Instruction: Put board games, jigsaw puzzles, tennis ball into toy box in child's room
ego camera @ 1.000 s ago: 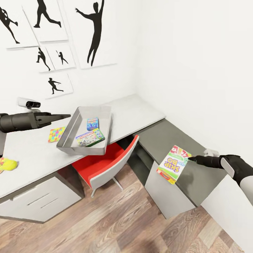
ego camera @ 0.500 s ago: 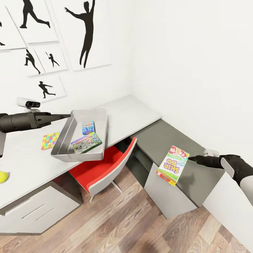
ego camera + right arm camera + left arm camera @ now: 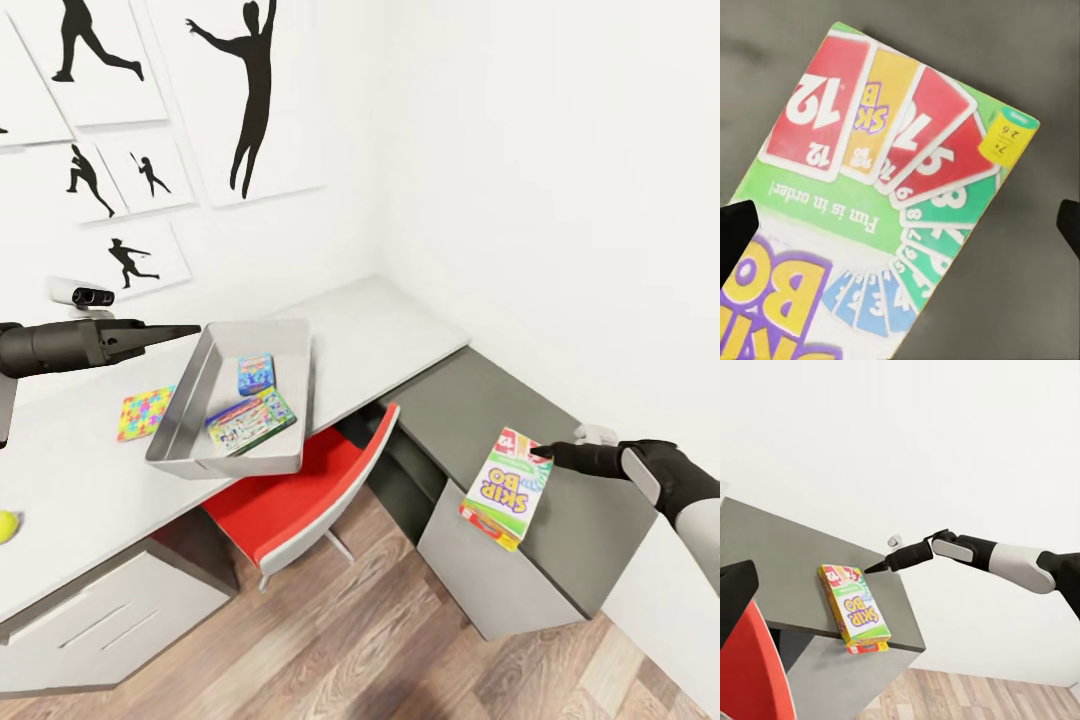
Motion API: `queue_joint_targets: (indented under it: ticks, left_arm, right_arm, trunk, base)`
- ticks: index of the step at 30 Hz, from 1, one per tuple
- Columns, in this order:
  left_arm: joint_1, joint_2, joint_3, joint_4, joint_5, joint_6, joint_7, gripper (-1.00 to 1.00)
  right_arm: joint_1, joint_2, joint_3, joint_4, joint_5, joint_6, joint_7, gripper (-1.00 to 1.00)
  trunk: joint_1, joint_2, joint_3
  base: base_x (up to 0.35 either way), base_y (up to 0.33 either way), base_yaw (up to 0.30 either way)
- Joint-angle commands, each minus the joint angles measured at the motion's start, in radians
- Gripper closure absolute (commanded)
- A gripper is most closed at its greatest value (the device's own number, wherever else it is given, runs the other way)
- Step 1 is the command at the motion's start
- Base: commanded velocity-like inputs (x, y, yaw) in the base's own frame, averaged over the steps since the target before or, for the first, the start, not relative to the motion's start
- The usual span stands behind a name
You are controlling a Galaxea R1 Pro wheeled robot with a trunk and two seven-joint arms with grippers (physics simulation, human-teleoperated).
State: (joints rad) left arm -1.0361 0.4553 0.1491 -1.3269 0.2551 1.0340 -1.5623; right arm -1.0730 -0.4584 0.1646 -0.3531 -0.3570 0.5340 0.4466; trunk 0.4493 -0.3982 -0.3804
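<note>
While right tool (image 3: 545, 453) spread over SKIP-BO box (image 3: 507, 487), red chair (image 3: 300, 490) between it and toy box (image 3: 190, 400).

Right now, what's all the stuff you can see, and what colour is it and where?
SKIP-BO box: 1, yellow, green and red, on dark grey side unit, overhanging its front edge.
Toy box: 1, grey tray, on white desk.
Game boxes: 2, a small blue one and a green-edged one, inside the tray.
Puzzle: 1, multicoloured, on desk beside tray.
Tennis ball: 1, yellow-green, near the desk's front edge.
Chair: 1, red, grey back, under desk.
Silhouette pictures: several, black on white, on wall.
Left gripper: black, above desk.
Right gripper: black, at SKIP-BO box.
</note>
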Motion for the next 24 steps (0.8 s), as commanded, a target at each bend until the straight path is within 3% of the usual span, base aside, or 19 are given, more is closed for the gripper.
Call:
queue_joint_targets:
  ticks: [1,24]
  left_arm:
    - [-0.001,0.000,0.000,0.000,0.000,0.011,-0.004,-1.00]
    - [-0.001,0.000,0.000,0.000,0.000,0.012,-0.004,-1.00]
  right_arm:
    - [-0.001,0.000,0.004,-0.001,-0.004,0.004,0.001,-1.00]
    - [-0.001,0.003,0.003,0.000,-0.007,0.003,-0.034,-1.00]
  trunk:
    - [0.001,-0.002,-0.002]
    - [0.001,-0.002,-0.012]
  base:
    - [0.071,0.013,0.000]
    - [0.126,0.044,0.000]
